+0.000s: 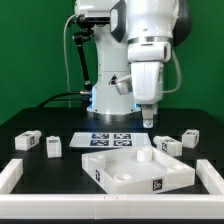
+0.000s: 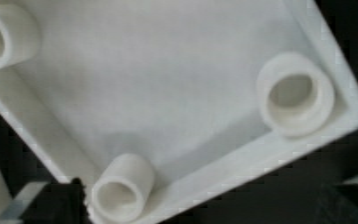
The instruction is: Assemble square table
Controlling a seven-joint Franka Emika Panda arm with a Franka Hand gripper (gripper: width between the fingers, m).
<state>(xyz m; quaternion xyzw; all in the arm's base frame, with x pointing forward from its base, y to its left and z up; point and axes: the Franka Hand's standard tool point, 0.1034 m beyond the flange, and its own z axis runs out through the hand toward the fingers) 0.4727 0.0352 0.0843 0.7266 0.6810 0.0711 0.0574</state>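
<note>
Desk (image 1: 70,128), black and edged by white bars (image 1: 10,176), is carrying the rimmed square slab (image 1: 135,170) at the front, its recess facing up and showing round sockets (image 2: 297,95), with the marker board (image 1: 110,140) lying just behind. Four legs (image 1: 52,147) are lying loose outside the slab, two toward the exterior view's left and two toward its right. The fingers (image 1: 147,120) are hanging spread above the slab's rear edge, pinching nothing.

Black tabletop (image 1: 62,168), white slab (image 1: 130,172), loose legs (image 1: 52,147), marker board (image 1: 112,139)
</note>
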